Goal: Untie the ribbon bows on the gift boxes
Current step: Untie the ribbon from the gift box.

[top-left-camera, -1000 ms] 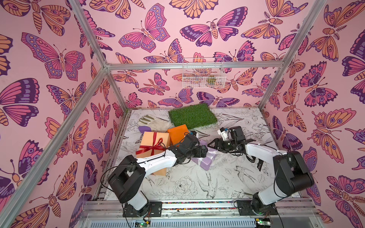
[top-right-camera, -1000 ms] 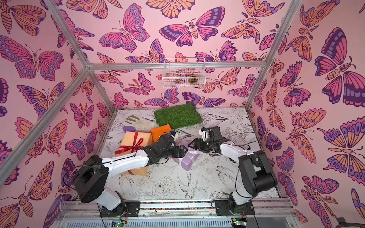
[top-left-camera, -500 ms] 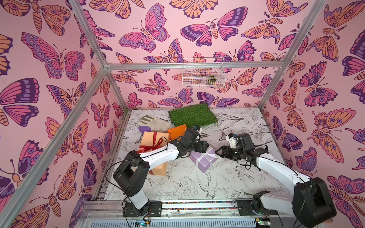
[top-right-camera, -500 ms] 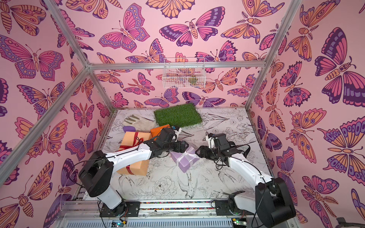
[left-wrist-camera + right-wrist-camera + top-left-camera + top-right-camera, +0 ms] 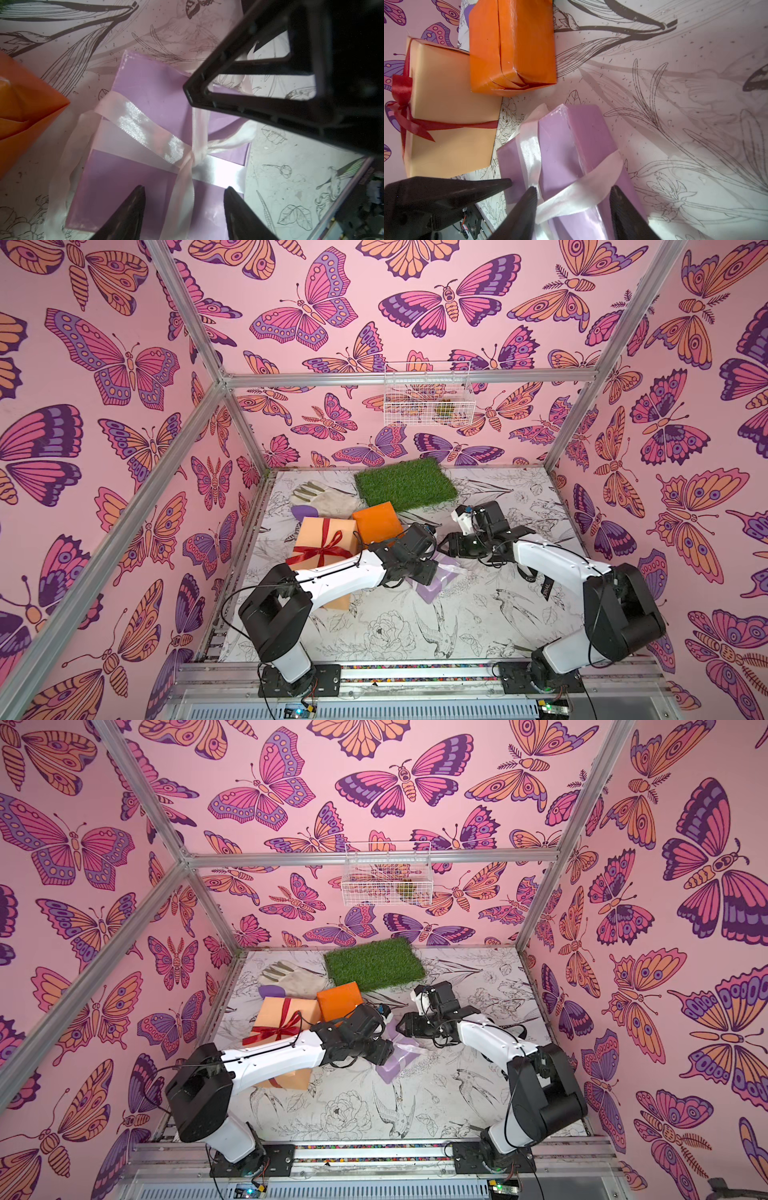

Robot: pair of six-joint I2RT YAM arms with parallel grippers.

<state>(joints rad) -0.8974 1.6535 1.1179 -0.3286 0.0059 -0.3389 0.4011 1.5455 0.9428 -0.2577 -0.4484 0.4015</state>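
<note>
Left wrist: glossy pale ribbon (image 5: 135, 122)

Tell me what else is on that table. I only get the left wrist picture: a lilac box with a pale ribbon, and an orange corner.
Observer: A larger peach-tan box stands beside the orange box, and a red ribbon bow is tied on it.
Operator: Does the orange one have a ribbon too?
Observer: None shows on it in the right wrist view or in either top view. A black lettered ribbon lies loose on the table, beside the right arm.
</note>
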